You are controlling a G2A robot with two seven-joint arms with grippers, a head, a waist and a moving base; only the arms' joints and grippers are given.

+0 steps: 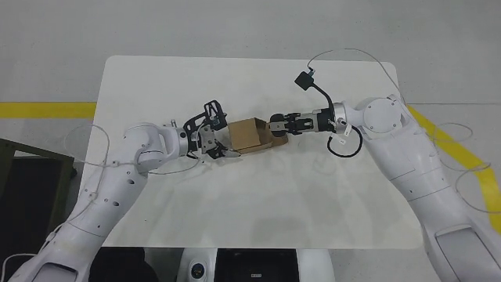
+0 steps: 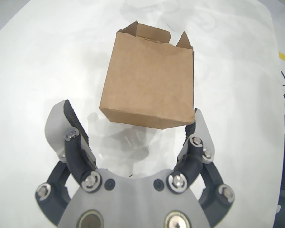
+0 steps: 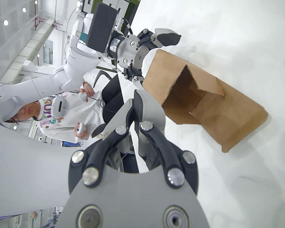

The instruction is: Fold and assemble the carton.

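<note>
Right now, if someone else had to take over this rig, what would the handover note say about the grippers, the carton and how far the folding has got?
The carton lies on its side mid-table, with its open end toward the right arm.
The left gripper is open at the closed end. One finger touches a corner, but there is no grasp.
The right gripper is shut beside the open end, with nothing seen between its fingers.
Done: the body is squared up and the end by the left gripper looks closed.
Left: fold in the flaps at the open end and close it.
</note>
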